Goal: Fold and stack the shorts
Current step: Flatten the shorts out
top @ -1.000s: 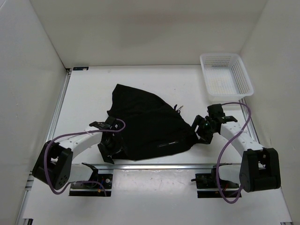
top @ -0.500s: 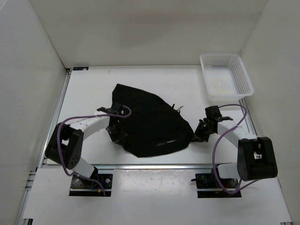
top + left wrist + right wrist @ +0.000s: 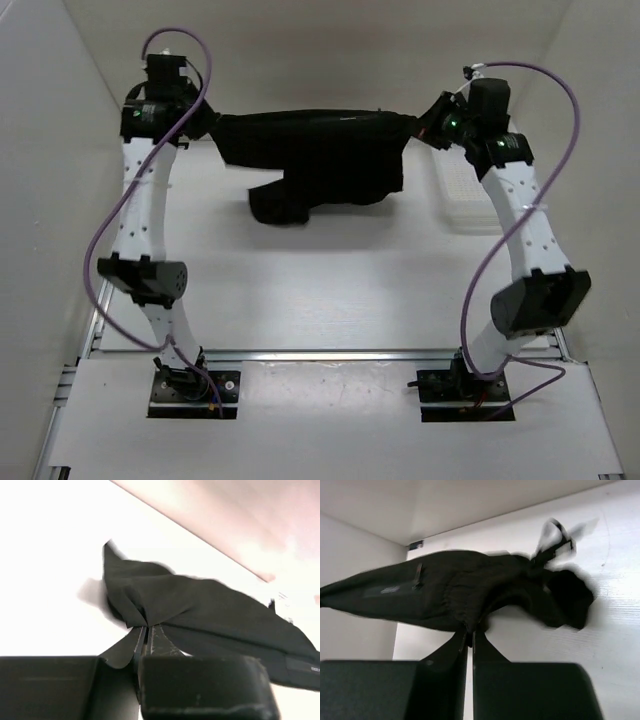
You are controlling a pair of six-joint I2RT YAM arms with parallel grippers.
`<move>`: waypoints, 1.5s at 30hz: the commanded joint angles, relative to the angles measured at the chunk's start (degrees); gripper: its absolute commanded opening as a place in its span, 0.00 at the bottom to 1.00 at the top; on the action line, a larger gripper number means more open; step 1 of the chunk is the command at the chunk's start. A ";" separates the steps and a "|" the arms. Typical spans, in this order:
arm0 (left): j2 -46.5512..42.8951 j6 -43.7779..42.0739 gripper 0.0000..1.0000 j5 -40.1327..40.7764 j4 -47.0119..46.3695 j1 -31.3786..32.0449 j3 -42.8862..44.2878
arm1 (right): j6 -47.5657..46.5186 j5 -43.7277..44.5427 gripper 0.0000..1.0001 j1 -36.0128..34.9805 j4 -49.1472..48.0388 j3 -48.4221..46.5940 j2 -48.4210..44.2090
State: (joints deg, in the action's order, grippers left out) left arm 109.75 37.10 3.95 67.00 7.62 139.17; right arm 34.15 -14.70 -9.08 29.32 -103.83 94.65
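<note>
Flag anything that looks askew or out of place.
The shorts hang lopsided between the left pincer and right pincer: top edge stretched level, lower fabric sagging in a bunch toward the left. Nothing looks damaged.

Shorts [image 3: 315, 160] above table [image 3: 330, 285], left of basket [image 3: 462, 202]

White mesh basket [image 3: 462, 205] sitting at far right of white table [image 3: 330, 290], partly hidden. Aluminium rail [image 3: 330, 354] running along near edge.
</note>
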 commanded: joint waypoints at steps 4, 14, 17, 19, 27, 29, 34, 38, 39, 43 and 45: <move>-21.31 -2.30 0.11 -2.45 -4.24 1.08 -26.80 | -5.93 2.55 0.00 -0.50 -0.57 24.11 -17.96; -28.81 3.77 0.65 -9.75 -15.67 6.27 -76.77 | 1.51 13.73 0.80 -1.03 3.63 66.12 -40.68; -28.80 3.77 0.63 -9.22 -15.07 6.27 -75.55 | 4.42 12.77 0.69 -1.03 4.25 65.17 -41.48; -28.81 4.46 0.59 -7.64 -14.10 6.27 -74.84 | 5.05 10.93 0.61 -1.03 4.87 64.11 -39.64; -26.79 7.99 0.76 -6.23 -13.30 6.27 -79.58 | 8.56 2.41 0.61 -0.50 1.53 61.22 -30.07; -25.56 8.59 0.85 -6.23 -15.22 6.27 -80.38 | 8.56 1.70 0.75 -0.50 0.92 60.25 -27.17; -17.31 8.60 0.85 -7.28 -19.01 3.81 -81.08 | 9.61 1.16 0.87 -0.50 -2.50 59.01 -21.54; -12.12 7.99 0.84 -7.29 -20.51 3.81 -77.23 | 9.62 2.64 0.92 -0.50 -5.33 58.40 -16.09; -10.19 7.03 0.82 -6.24 -20.51 3.20 -76.43 | 9.01 3.53 0.93 -0.50 -6.20 58.39 -15.03; -5.79 3.69 0.59 -6.23 -20.51 0.39 -72.82 | 7.43 2.84 0.92 -0.50 -7.69 53.74 -8.45; -4.64 2.63 0.26 -6.23 -20.51 -0.14 -71.24 | 7.42 2.83 0.89 -0.50 -9.01 53.21 -6.42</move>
State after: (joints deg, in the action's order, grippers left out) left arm 104.36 42.50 -2.94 48.60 9.06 65.36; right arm 42.65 -11.77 -9.76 24.43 -47.68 86.35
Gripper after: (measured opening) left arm 0.327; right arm 0.898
